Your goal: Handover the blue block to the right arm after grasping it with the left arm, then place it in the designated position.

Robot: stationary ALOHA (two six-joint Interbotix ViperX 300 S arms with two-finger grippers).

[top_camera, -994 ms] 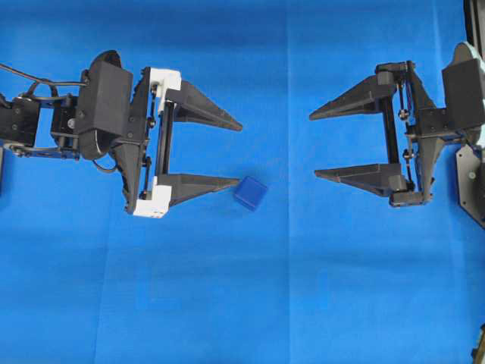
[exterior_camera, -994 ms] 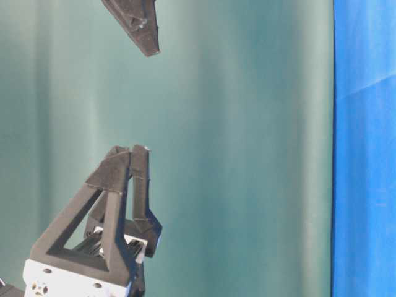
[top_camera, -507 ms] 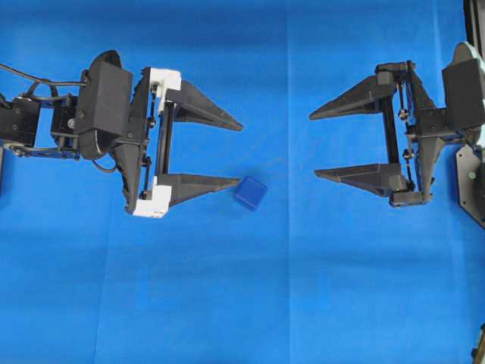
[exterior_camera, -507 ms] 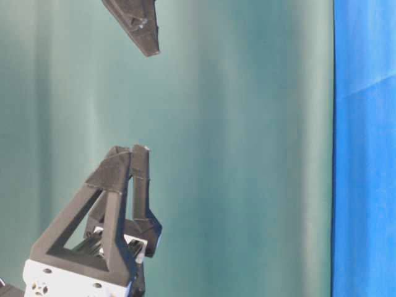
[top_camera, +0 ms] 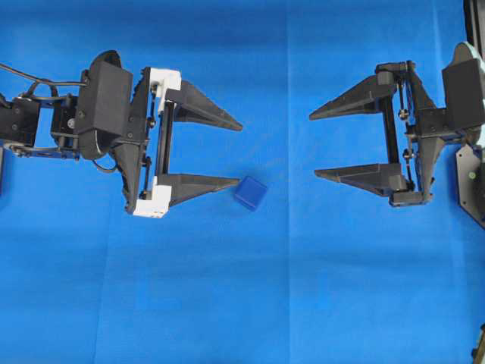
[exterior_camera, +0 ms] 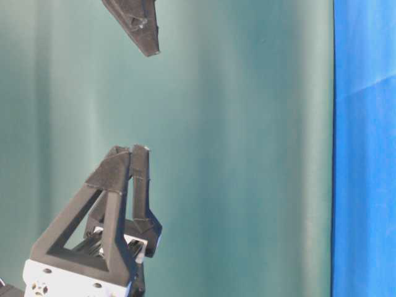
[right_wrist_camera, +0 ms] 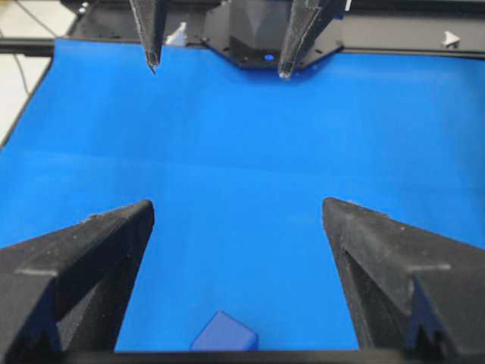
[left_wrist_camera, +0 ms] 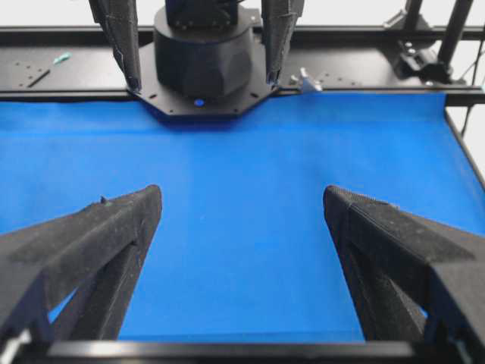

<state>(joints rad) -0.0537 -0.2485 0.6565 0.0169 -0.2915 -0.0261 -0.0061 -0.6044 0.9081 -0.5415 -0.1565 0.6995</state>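
Observation:
The blue block [top_camera: 250, 192] lies on the blue cloth, just past the tip of the nearer finger of my left gripper [top_camera: 239, 152] and outside its gap. That gripper, with white brackets, is open and empty and points right. My right gripper [top_camera: 313, 145] faces it from the right, also open and empty. In the right wrist view the block [right_wrist_camera: 225, 334] shows at the bottom edge, below the open right gripper [right_wrist_camera: 236, 205]. The left wrist view shows only cloth between the spread fingers of the left gripper [left_wrist_camera: 241, 193]; the block is hidden there.
The blue cloth [top_camera: 227, 303] covers the table. A black base plate [top_camera: 471, 182] stands at the right edge. Black frame rails [left_wrist_camera: 364, 61] run along the left and right edges. The table-level view shows a green backdrop [exterior_camera: 247, 154] behind the left gripper's fingers [exterior_camera: 114, 204].

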